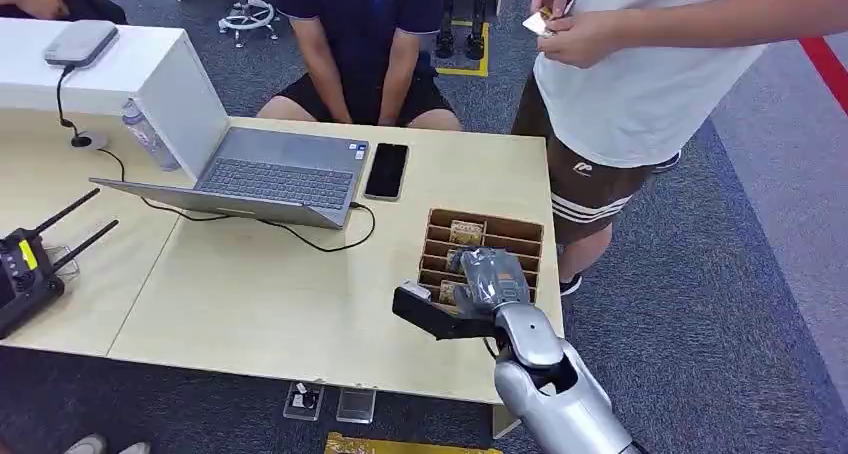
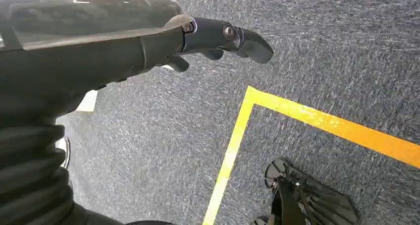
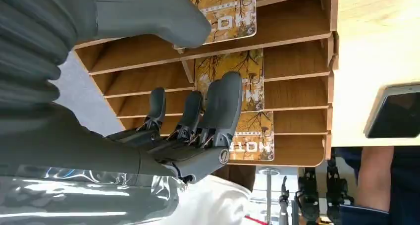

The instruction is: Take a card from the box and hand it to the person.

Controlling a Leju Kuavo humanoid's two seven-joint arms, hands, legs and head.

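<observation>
A brown slotted box (image 1: 482,219) stands at the table's near right corner, with patterned cards (image 1: 465,232) upright in its slots. My right hand (image 1: 490,279) hovers over the box's near half and holds nothing. In the right wrist view its fingers (image 3: 218,106) are spread in front of the middle card (image 3: 233,66), its thumb (image 3: 148,12) lies over another card (image 3: 233,17), and a third card (image 3: 255,136) stands beyond. The standing person (image 1: 640,74) at the right holds a card (image 1: 538,22) in both hands. My left hand (image 2: 223,36) hangs over the carpet, holding nothing.
An open laptop (image 1: 270,179) and a black phone (image 1: 386,170) lie to the left of the box, toward the back. A remote controller (image 1: 20,274) sits at the left edge, a bottle (image 1: 148,134) by a white block (image 1: 150,74). A seated person (image 1: 360,44) faces the table. Yellow floor tape (image 2: 297,116) runs below my left hand.
</observation>
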